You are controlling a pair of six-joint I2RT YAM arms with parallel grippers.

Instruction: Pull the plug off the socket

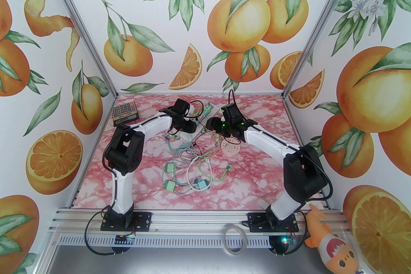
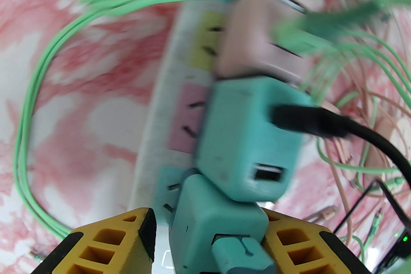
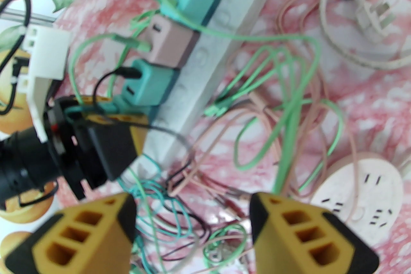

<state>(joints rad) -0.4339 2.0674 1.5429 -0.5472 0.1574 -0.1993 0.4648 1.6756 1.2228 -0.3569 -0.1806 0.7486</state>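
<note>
Plug (image 2: 221, 211) at strip (image 2: 157, 89) end sits between left gripper (image 2: 208, 221) jaws, can't tell if clamped. Squeeze firmly, pull straight off strip. Right gripper (image 3: 192, 202) apart beside strip, empty; could pin strip down.

Pink marbled table (image 1: 257, 186) carries power strip (image 3: 218, 51), loose cables (image 1: 192, 163), calculator (image 1: 124, 114).

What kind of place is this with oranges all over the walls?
Likely a robot practice booth: left arm and right arm bolted to a rail, orange-print walls, a power strip full of plugs.
</note>
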